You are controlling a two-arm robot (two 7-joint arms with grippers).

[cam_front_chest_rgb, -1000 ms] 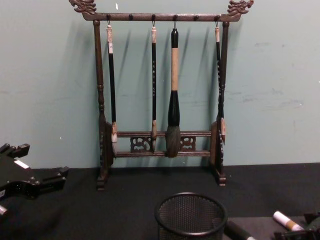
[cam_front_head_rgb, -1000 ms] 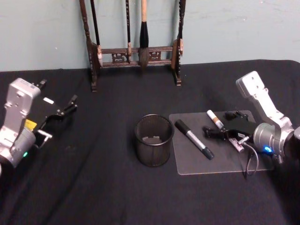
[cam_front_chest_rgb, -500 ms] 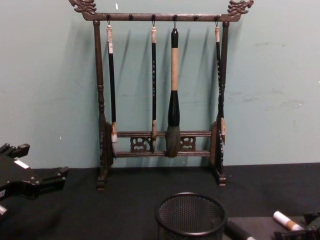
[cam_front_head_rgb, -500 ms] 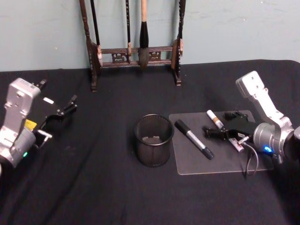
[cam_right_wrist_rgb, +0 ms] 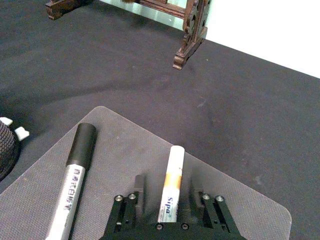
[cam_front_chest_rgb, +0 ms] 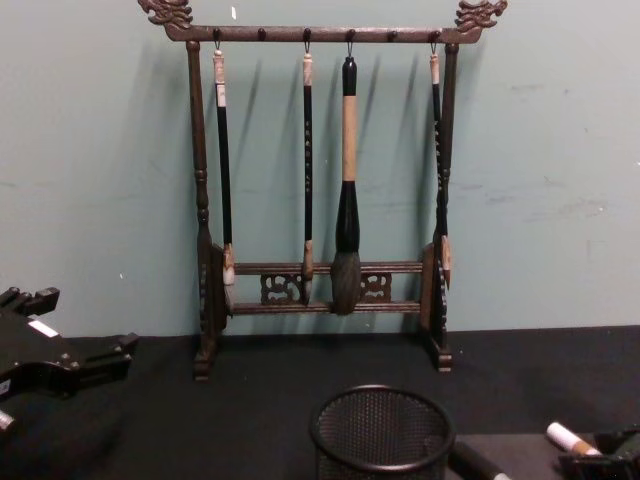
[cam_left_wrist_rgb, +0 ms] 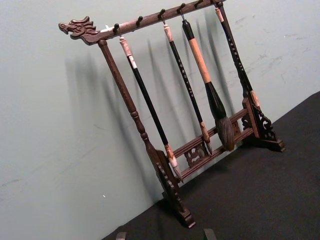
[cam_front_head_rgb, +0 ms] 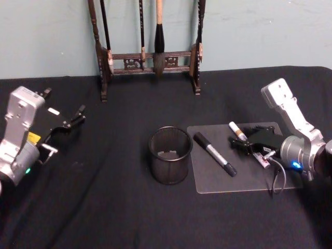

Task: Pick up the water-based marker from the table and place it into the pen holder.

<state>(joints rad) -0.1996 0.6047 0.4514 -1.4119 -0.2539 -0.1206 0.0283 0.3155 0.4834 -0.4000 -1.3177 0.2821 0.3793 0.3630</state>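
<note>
In the head view we count two markers on one clear mat (cam_front_head_rgb: 244,179), right of the single pen holder (cam_front_head_rgb: 170,154): a black-capped marker (cam_front_head_rgb: 215,154) and, farther right, a white marker (cam_front_head_rgb: 238,131). The right gripper (cam_front_head_rgb: 240,140) lies low over the mat, pointing left. The left gripper (cam_front_head_rgb: 77,115) is parked at the far left. One brush rack (cam_front_head_rgb: 150,59) stands at the far wall.

In the left wrist view the rack carries four brushes. Two fingertips (cam_left_wrist_rgb: 120,235) at the frame edge stand apart, so that gripper seems open.

In the right wrist view the spread fingers (cam_right_wrist_rgb: 135,187) straddle the white marker's near end and are closing on it.

In the chest view the holder (cam_front_chest_rgb: 381,432) sits near centre, with the white marker's tip (cam_front_chest_rgb: 565,437) to its right.
</note>
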